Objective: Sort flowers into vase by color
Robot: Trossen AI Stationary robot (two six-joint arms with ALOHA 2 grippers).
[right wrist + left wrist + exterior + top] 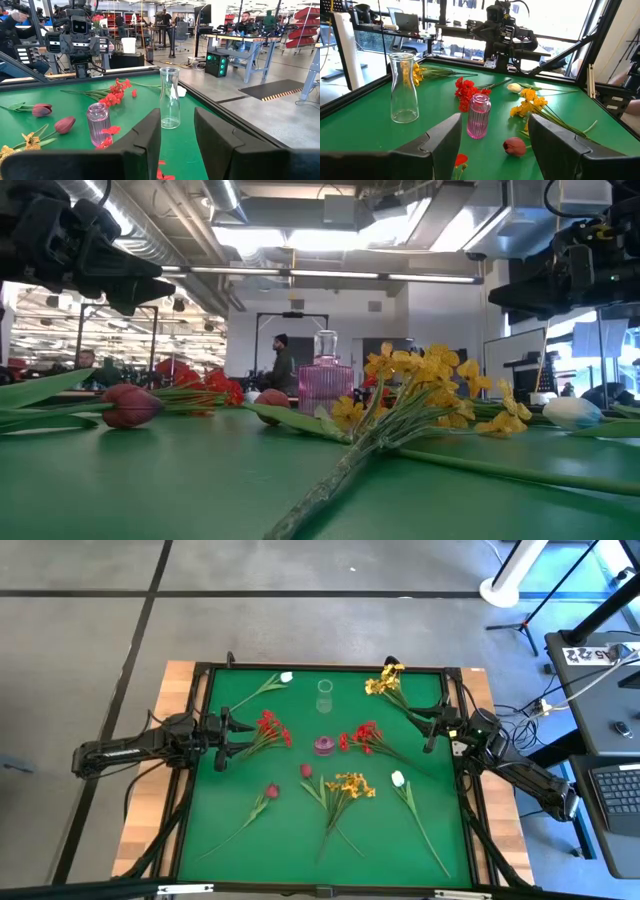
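Yellow flowers [420,395] fill low view; high shows clear vase [324,696].

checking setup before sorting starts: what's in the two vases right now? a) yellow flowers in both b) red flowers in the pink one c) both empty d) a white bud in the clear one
c: the clear vase and the pink vase both stand empty, and the flowers all lie flat on the green mat.

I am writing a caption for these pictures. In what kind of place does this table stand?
Probably a large robotics lab or workshop hall. Beyond the green table there are workbenches with a computer tower, exposed ceiling ducts and people at desks.
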